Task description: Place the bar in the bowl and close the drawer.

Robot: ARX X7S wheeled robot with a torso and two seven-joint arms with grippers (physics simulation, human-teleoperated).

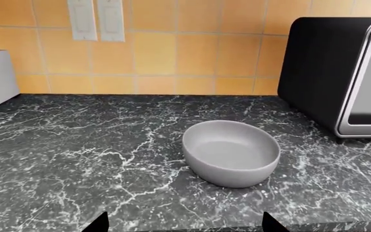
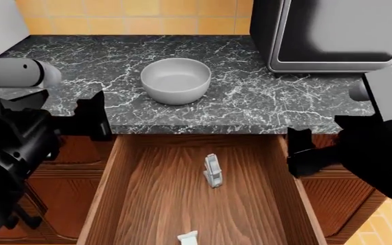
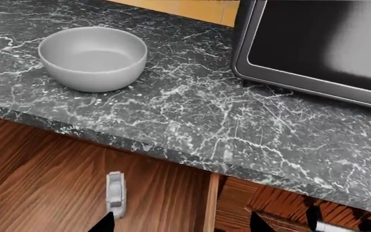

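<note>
Plainly, both grippers are empty, jaws parted. In the head view the left gripper (image 2: 92,116) sits at middle left, its dark fingers over the front edge of the black marble counter (image 2: 264,104). The right gripper (image 2: 303,152) sits at middle right, over the right wall of the drawer (image 2: 107,184). Neither touches the bar or the bowl.

The drawer is pulled wide open and fills the lower centre of the head view, its reddish-brown wooden floor showing. The bar (image 2: 212,170), small in a silvery-white wrapper, lies on that floor near the middle, well apart from both grippers. A second small white item (image 2: 188,237) lies at the bottom edge of the frame.

The bowl (image 2: 175,80), round and light grey, stands upright on the counter in the upper centre, empty. A black toaster oven (image 2: 332,33) occupies the upper right, near the bowl. Orange wall tiles (image 2: 135,13) run along the top.
</note>
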